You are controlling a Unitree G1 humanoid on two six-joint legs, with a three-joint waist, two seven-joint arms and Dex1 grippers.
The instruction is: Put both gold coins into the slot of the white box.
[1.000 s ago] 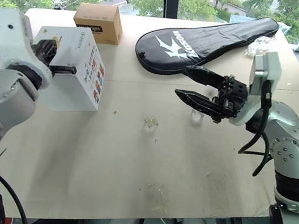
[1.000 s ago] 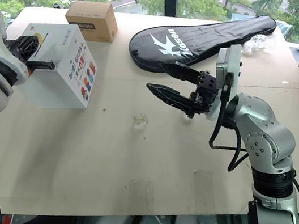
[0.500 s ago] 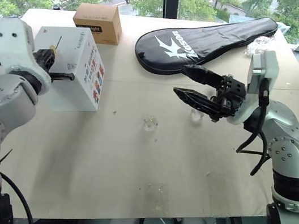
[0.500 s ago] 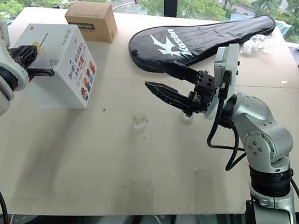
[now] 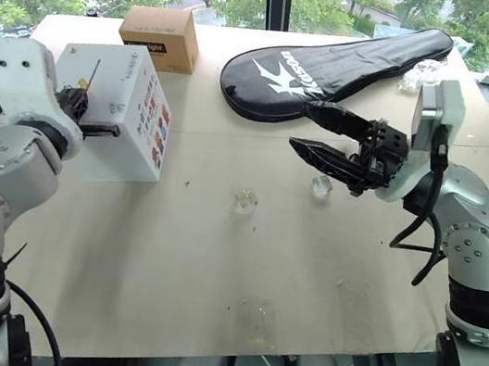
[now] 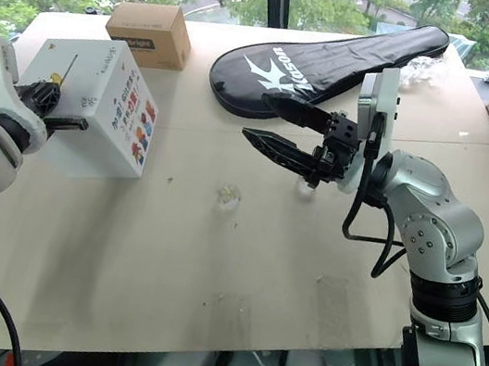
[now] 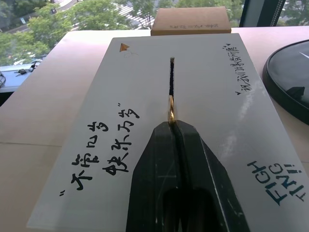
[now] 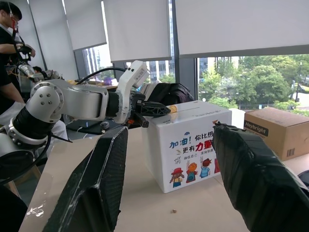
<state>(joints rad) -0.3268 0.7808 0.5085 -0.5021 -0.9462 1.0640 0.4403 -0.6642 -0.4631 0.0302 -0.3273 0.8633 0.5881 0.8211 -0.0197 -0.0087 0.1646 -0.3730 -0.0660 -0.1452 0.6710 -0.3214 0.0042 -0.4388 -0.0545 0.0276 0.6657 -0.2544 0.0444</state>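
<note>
Holding one gold coin (image 7: 171,109) edge-on in the left gripper (image 7: 172,123), fingers pressed together on it, right at the near end of the slot (image 7: 171,77) in the top of the white box (image 5: 126,130). From the left wrist view we see the coin upright, lined up with the dark slit; we can't tell if its lower edge is already inside.

White box sits at the left side of the table (image 5: 211,271), stickers on the side face, black handwriting on top. Brown cardboard box (image 5: 160,36) just behind it, nearer the window.

Right gripper (image 5: 305,127) hangs above the table middle, pointing left toward the white box, fingers spread apart with nothing between them. Black racket cover (image 5: 330,66) lies behind it.

Two small clear plastic bits lie on the table: one (image 5: 245,202) near the centre, one (image 5: 321,186) just under the right gripper. We can't tell whether either holds the second gold coin. A person (image 8: 9,43) stands in the background of the right wrist view.
</note>
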